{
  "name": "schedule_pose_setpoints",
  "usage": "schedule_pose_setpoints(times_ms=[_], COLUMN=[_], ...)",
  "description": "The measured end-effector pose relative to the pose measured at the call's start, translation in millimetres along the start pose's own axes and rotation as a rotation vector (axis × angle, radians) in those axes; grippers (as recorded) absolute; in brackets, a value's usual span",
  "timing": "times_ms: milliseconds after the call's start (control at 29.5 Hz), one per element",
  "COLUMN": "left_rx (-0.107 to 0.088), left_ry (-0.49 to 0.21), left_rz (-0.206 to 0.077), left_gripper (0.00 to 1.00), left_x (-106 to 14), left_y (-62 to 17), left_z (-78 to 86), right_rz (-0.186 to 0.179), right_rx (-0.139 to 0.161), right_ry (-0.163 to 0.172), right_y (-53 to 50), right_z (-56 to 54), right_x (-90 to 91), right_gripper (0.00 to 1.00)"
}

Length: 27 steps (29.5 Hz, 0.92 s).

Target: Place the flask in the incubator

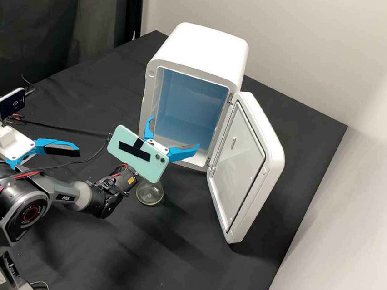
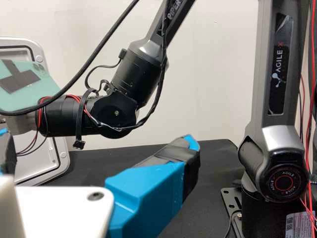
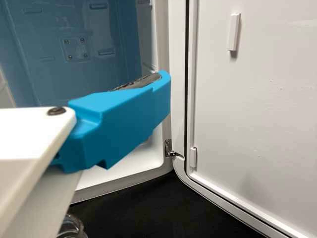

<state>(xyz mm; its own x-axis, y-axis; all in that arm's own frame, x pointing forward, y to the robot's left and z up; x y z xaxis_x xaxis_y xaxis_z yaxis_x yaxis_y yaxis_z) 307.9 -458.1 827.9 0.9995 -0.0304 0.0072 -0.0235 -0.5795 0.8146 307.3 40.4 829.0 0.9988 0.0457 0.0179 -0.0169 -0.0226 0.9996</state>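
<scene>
Clear round glass flask [image 1: 149, 194] stands on black bench [image 1: 122, 261], directly beneath right gripper [image 1: 174, 134] wrist. Jaws wide, empty, pointing into open white blue-lined incubator [image 1: 202, 48]. Left gripper [image 1: 48, 149] well apart, jaws parted. Right arm nearer.

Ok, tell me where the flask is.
High view: the flask stands on the black bench beneath the right gripper, in front of the open incubator.
</scene>
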Motion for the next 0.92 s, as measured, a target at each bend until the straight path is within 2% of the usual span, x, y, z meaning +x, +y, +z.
schedule_pose_setpoints(times_ms=[407,610,644,746,848,916], left_rx=[0.0,0.0,0.0,0.0,0.0,0.0], left_ry=[0.0,0.0,0.0,0.0,0.0,0.0], left_rz=[0.0,0.0,0.0,0.0,0.0,0.0], left_gripper=[1.0,1.0,1.0,1.0,1.0,1.0], left_x=[0.0,0.0,0.0,0.0,0.0,0.0], left_y=[0.0,0.0,0.0,0.0,0.0,0.0], left_z=[0.0,0.0,0.0,0.0,0.0,0.0], right_rz=[0.0,0.006,0.003,0.027,0.035,0.046], right_rx=[0.0,0.001,-0.003,-0.021,-0.041,-0.043], right_ry=[0.0,0.016,0.013,-0.008,0.002,0.013], right_y=[0.0,-1.9,-3.2,-2.4,-0.7,0.0], right_z=[0.0,-0.7,-0.3,-1.8,-4.4,-5.1], right_x=[0.0,-2.7,-3.6,-6.2,-11.4,-14.2], right_gripper=[1.0,1.0,1.0,1.0,1.0,1.0])
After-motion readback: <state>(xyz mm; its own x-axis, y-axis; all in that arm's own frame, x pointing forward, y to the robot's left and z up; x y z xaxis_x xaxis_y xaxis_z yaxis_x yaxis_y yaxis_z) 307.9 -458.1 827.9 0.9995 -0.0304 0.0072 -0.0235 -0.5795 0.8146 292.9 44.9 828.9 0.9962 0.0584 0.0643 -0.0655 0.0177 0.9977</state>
